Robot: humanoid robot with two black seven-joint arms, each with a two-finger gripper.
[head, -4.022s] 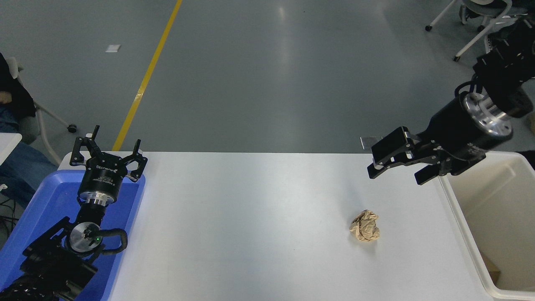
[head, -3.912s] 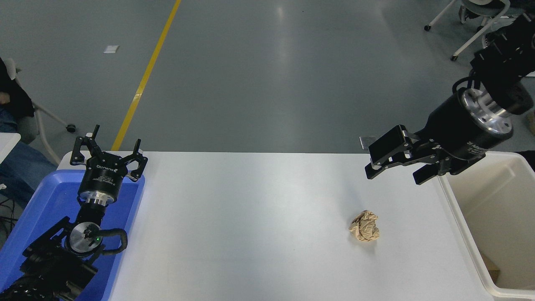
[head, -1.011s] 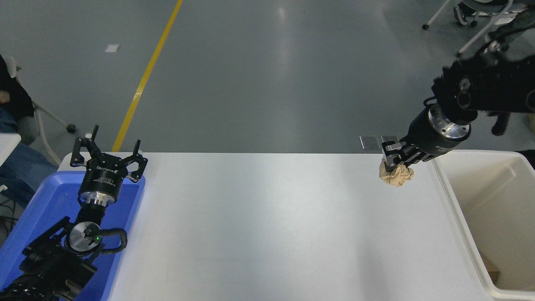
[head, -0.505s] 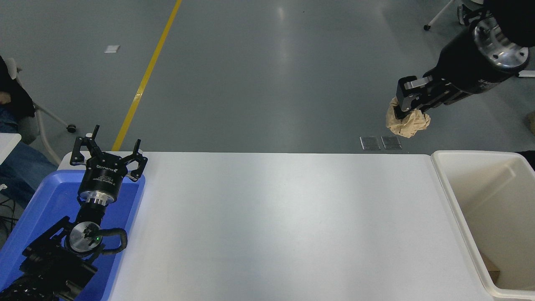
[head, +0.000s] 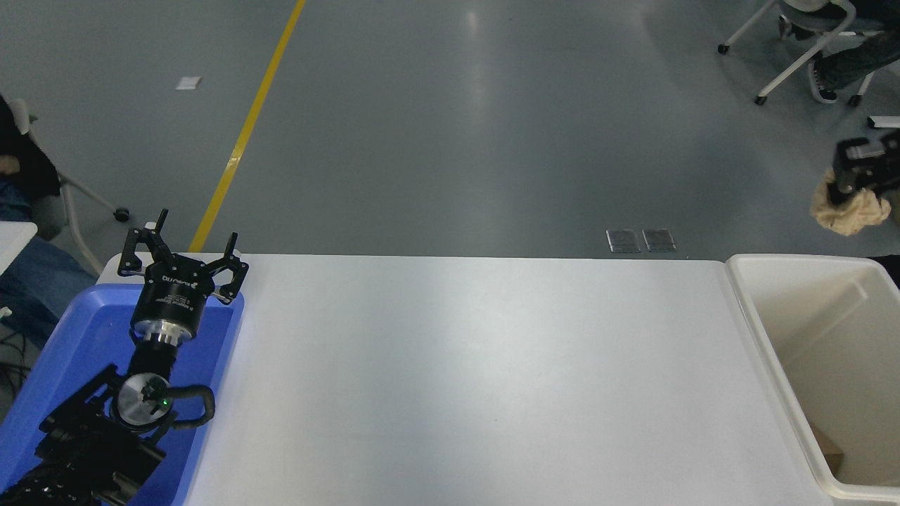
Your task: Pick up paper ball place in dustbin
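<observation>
Since 0.5 s ago the right gripper [head: 847,188] has swung to the pic's right edge, now blurred w/ motion, and the paper ball [head: 846,211] went w/ it. Fingers clamped on the ball, which hangs under them in the air, above the far end of the dustbin [head: 749,320], not inside. Table [head: 464,379] unchanged. Left gripper [head: 181,247] parked lower left over the blue tray [head: 70,337], fingers spread, holding nothing

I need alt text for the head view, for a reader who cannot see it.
The right claw, at the right edge, holds the paper ball in the air above the cream dustbin. The left claw is parked open over a blue tray on the white table.
</observation>
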